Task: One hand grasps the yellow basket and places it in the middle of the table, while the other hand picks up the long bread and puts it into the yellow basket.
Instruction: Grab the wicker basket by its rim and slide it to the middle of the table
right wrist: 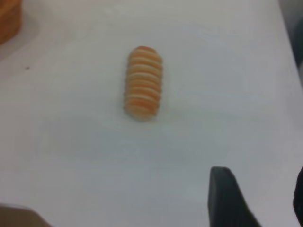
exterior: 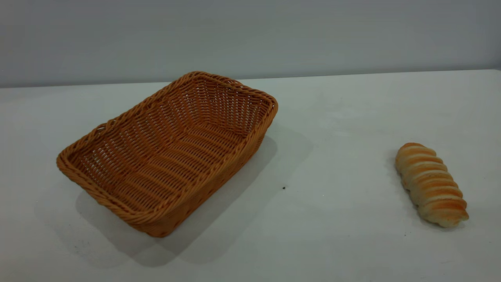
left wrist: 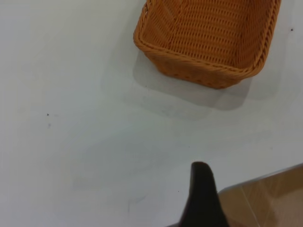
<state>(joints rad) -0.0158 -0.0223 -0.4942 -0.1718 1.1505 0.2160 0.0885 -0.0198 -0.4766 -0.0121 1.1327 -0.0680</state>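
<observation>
The basket (exterior: pixel 168 152) is seen toward the table's (exterior: pixel 332 235) left edge, the bread (exterior: pixel 430 184) near its right edge. Neither gripper holds anything. The wicker rim may be missed, tipping the basket.

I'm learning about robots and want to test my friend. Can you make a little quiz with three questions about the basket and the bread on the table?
1. True or false: the long bread already lies inside the yellow basket.
2. In the exterior view, on which side of the basket does the bread lie? A) left B) right C) behind it
3. Fill in: the bread lies with its ______ top facing up on the table.

Key
1. False. It lies on the table, apart from the empty basket.
2. B.
3. Striped. The left gripper's fingertip and the right gripper's fingertip touch nothing.
</observation>
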